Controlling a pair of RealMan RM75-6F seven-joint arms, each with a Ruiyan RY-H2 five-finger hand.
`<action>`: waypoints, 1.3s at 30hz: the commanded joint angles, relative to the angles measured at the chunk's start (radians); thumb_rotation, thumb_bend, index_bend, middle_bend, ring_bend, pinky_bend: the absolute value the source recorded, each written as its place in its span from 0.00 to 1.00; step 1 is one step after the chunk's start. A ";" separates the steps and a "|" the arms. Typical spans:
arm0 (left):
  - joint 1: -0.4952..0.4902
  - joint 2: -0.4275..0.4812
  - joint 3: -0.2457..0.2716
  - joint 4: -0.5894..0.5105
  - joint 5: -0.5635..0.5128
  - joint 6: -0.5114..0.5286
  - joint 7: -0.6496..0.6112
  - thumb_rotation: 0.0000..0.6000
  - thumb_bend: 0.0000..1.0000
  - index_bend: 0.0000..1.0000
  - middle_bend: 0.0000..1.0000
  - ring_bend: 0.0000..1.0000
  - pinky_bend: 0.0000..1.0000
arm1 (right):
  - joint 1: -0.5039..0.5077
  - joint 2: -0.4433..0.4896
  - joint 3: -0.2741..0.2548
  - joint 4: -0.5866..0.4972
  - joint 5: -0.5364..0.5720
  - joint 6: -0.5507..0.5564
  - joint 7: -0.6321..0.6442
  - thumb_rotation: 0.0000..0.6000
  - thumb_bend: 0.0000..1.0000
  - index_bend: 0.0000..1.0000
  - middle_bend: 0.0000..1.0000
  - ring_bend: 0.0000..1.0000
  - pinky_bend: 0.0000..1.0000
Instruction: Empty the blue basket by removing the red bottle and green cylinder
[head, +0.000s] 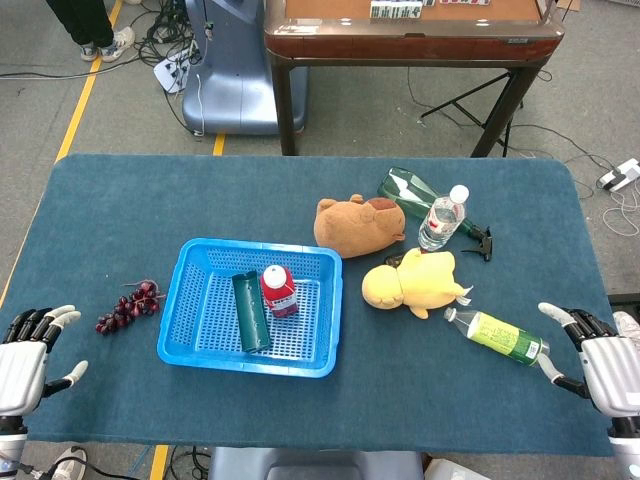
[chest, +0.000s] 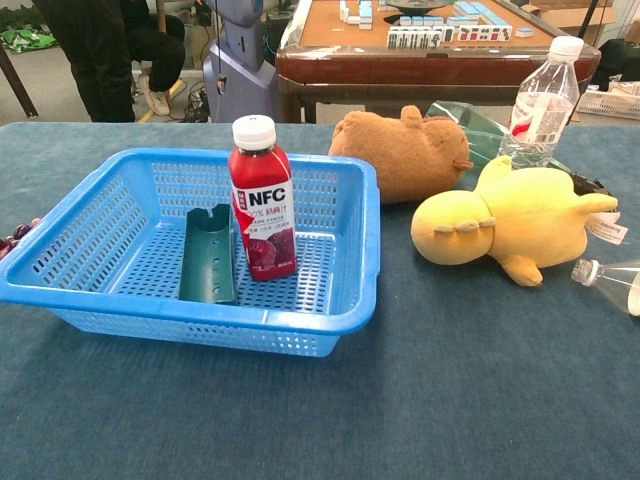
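Note:
The blue basket (head: 200, 300) (chest: 100, 220) sits left of centre on the table. Inside it a red bottle (head: 277, 290) (chest: 262, 200) with a white cap stands upright. A dark green cylinder (head: 250, 311) (chest: 208, 253) lies flat beside it on the basket floor. My left hand (head: 25, 360) hovers at the table's near left corner, fingers spread, holding nothing. Near the right front edge is my right hand (head: 600, 362), also spread and empty. Both hands are far from the basket and do not show in the chest view.
A bunch of dark grapes (head: 128, 307) lies left of the basket. To its right are a brown plush (head: 356, 224), a yellow plush (head: 412, 282), an upright water bottle (head: 441, 217), a green spray bottle (head: 415, 193) and a fallen green-labelled bottle (head: 497, 334).

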 joint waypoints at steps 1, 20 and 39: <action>0.003 0.001 0.000 -0.002 0.000 0.003 0.002 1.00 0.22 0.31 0.24 0.17 0.12 | 0.001 0.003 -0.002 -0.002 -0.002 -0.003 0.000 1.00 0.27 0.21 0.29 0.25 0.38; 0.008 0.004 0.000 0.004 -0.001 0.005 -0.011 1.00 0.22 0.31 0.24 0.17 0.12 | 0.103 0.020 0.003 -0.071 -0.078 -0.116 0.008 1.00 0.27 0.21 0.28 0.23 0.38; 0.028 0.009 0.004 -0.005 0.001 0.030 -0.008 1.00 0.22 0.31 0.24 0.17 0.12 | 0.612 -0.206 0.219 -0.096 0.154 -0.700 0.086 1.00 0.17 0.07 0.17 0.15 0.37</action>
